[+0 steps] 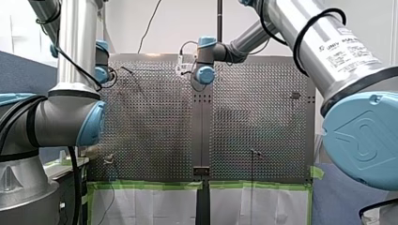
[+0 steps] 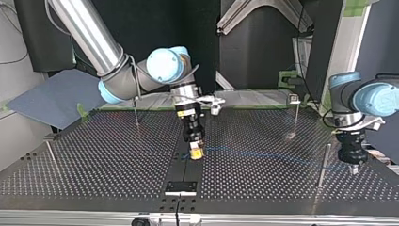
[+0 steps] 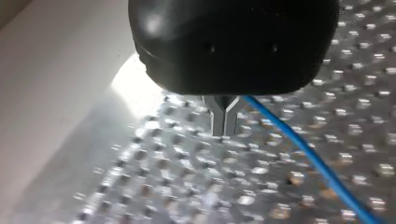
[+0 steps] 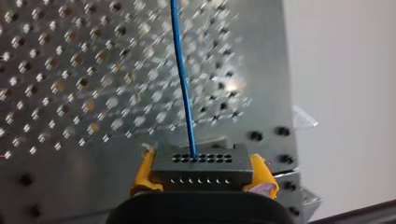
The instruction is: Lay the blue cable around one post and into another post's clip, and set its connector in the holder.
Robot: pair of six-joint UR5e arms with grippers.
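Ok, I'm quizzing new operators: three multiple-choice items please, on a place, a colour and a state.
1. Where is the connector? A lying loose; B between the pads of my right gripper; C out of sight.
2. What colour are those pads? A yellow; B green; C white.
3. The fingers of my left gripper are: A wide open; B shut together; C clamped on the connector.
B: the right wrist view shows it clamped there. A: yellow shows on both sides of it. B: the metal tips meet in the left wrist view.
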